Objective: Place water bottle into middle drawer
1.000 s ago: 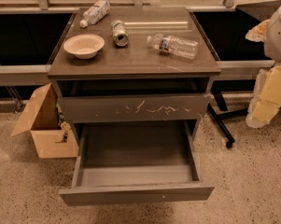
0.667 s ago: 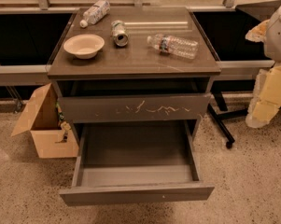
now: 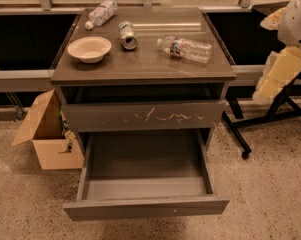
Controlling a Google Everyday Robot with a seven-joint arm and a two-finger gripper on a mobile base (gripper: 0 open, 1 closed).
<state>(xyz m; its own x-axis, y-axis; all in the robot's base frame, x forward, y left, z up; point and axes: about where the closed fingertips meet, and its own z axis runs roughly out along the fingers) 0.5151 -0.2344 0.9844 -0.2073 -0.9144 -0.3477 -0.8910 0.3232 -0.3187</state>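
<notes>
The water bottle [image 3: 186,48], clear and ribbed with a white cap and a narrow dark label band, lies on its side on the right part of the cabinet top [image 3: 155,66]. The middle drawer [image 3: 146,208] is pulled far out below, with a plain front and a smooth grey inside that holds nothing. My gripper [image 3: 272,81], pale yellow below the white arm, hangs at the right edge of the view. It is off the cabinet's right side, apart from the bottle and well above the height of the cabinet top.
On the cabinet top lie a clear bottle with a wide whitish-green label [image 3: 101,13], a metal can [image 3: 127,35] and a white bowl [image 3: 89,49]. The drawer with whitish scratch marks [image 3: 142,115] is above the open one. An open cardboard box [image 3: 47,131] stands left; black stand legs [image 3: 270,119] right.
</notes>
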